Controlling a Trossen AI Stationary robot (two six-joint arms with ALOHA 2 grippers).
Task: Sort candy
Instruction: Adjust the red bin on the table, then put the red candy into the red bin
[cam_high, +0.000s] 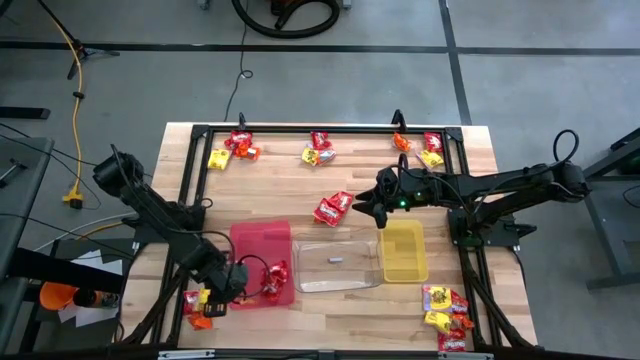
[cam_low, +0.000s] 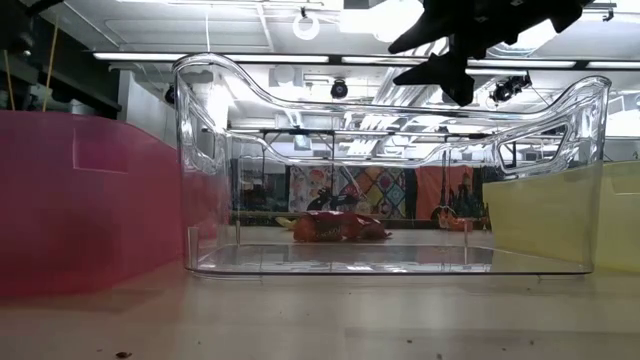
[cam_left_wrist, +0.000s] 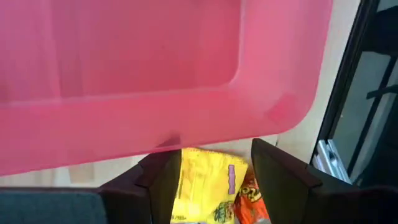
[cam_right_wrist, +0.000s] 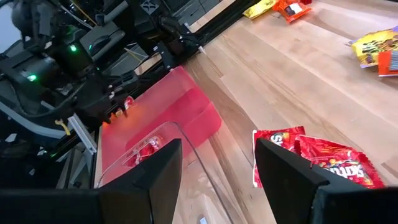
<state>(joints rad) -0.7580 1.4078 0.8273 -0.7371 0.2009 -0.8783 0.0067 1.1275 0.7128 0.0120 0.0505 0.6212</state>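
- Left gripper (cam_high: 213, 297): hovering low at the near left corner of the table, just beside the red tray (cam_high: 262, 262); fingers (cam_left_wrist: 158, 177) standing open, straddling a yellow packet (cam_left_wrist: 205, 190) with an orange packet (cam_left_wrist: 252, 199) touching it; nothing gripped yet
- Right gripper (cam_high: 372, 208): hanging over mid-table, between the red packets (cam_high: 333, 208) and the yellow tray (cam_high: 402, 250); fingers (cam_right_wrist: 283, 165) parted wide, carrying nothing
- Step in hand, by my reading: left arm lining up for a pick, right arm holding still, sorting barely begun
- Next move: the left needing to lower and close on the yellow packet alone, leaving the orange one behind; the right needing to settle over one red packet of the overlapping pair
- Candy: lying in clusters along the far edge (cam_high: 232, 148), at the near right corner (cam_high: 447, 318), and red pieces sitting in the red tray (cam_high: 275, 280)
- Clear tray (cam_high: 335, 262): standing between the red and yellow trays, holding a small pale object I cannot identify
- In the way: the red tray wall crowding the left gripper; frame rails edging the table
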